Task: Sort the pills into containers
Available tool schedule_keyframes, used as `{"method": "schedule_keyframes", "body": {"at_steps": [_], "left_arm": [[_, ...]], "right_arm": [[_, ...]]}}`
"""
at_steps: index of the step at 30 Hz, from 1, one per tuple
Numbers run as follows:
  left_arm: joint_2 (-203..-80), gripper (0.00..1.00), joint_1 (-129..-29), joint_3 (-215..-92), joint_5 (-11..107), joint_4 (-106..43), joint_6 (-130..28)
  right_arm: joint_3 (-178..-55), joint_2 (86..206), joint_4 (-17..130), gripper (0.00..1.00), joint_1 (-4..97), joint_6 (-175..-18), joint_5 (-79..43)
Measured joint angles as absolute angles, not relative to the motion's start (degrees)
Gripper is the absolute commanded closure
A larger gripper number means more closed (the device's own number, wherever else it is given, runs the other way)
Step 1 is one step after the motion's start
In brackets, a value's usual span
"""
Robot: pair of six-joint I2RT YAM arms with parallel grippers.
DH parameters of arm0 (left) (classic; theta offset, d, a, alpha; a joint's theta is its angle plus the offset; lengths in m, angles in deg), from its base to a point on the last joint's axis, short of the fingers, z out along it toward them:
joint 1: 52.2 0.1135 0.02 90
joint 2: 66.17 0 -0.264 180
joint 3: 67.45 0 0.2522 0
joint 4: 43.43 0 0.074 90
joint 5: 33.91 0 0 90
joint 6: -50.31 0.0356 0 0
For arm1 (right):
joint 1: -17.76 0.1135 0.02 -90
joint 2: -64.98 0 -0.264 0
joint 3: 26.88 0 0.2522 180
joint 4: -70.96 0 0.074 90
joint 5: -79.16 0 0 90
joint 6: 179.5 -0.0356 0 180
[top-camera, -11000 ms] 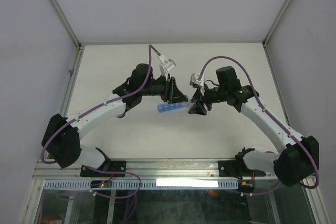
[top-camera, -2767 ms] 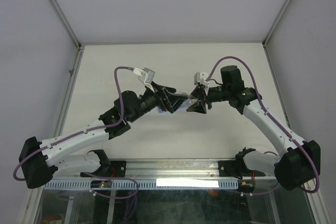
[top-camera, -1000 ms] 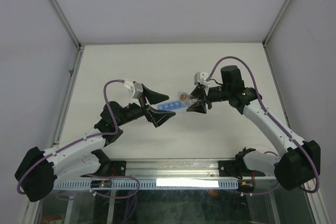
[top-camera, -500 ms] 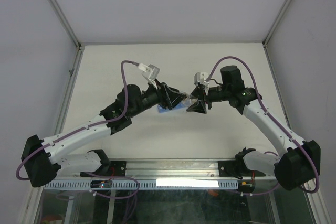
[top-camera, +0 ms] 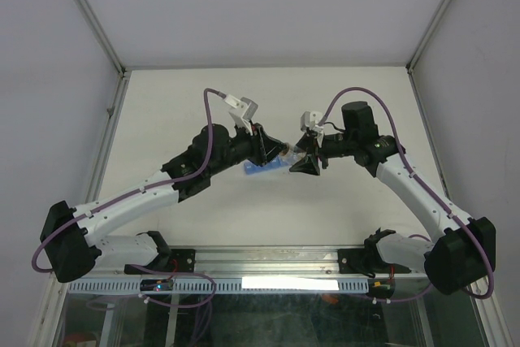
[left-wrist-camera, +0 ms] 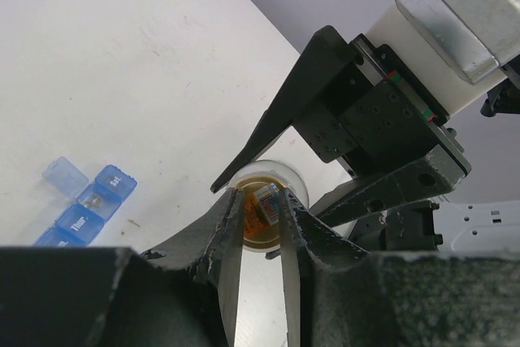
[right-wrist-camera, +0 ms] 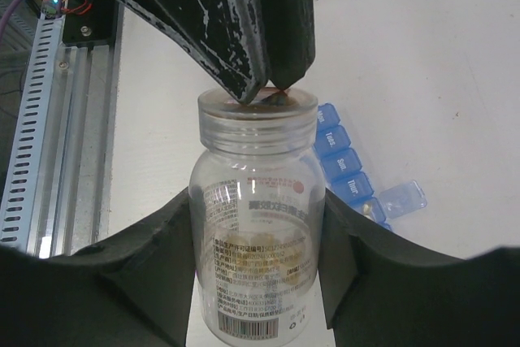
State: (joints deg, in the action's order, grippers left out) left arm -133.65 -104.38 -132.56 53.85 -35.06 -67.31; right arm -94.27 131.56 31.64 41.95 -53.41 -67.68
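My right gripper (right-wrist-camera: 258,194) is shut on the small clear bottle (right-wrist-camera: 256,241) and holds it tilted above the table; orange-tan pills (right-wrist-camera: 268,259) lie in its lower part. My left gripper (left-wrist-camera: 260,197) reaches sideways into the bottle's open mouth (left-wrist-camera: 262,229), its fingertips (right-wrist-camera: 244,79) dipped into the rim with a narrow gap between them. I see nothing pinched between them. The blue compartment strip (left-wrist-camera: 81,207) lies on the table beside the bottle, one lid (right-wrist-camera: 402,198) flipped open, with a small pill (right-wrist-camera: 366,207) in that cell. From above, both grippers meet at the table's middle (top-camera: 288,157).
The white table (top-camera: 341,111) has metal frame rails along its left and right edges. A slotted rail (right-wrist-camera: 41,119) and the arm bases run along the near edge. The strip (top-camera: 258,171) lies just under the left gripper.
One second ago my left gripper was over the strip, jaws wide. It has swung back right to the bottle mouth and narrowed. The right arm and bottle have not moved.
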Motion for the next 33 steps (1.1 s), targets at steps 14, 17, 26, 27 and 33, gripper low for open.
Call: {"method": "schedule_keyframes", "body": {"at_steps": [14, 17, 26, 27, 33], "left_arm": [[-137.0, 0.65, -105.04, -135.97, 52.62, -33.44, -65.93], [-136.3, 0.57, -105.41, -135.97, 53.17, -32.87, -65.76], [-130.22, 0.26, -105.52, -134.5, 56.16, -31.45, -65.58], [-129.35, 0.23, -105.52, -133.85, 56.36, -31.65, -65.6], [-127.62, 0.12, -105.32, -130.88, 57.48, -32.74, -65.65]], "right_arm": [[-94.27, 131.59, 30.17, 1.0, 41.57, -53.43, -66.2], [-94.27, 131.59, 30.35, 1.0, 41.6, -53.41, -66.3], [-94.27, 131.59, 31.66, 1.0, 41.62, -53.43, -66.83], [-94.27, 131.59, 31.66, 1.0, 41.62, -53.43, -66.85], [-94.27, 131.59, 31.66, 1.0, 41.62, -53.43, -67.05]]}}
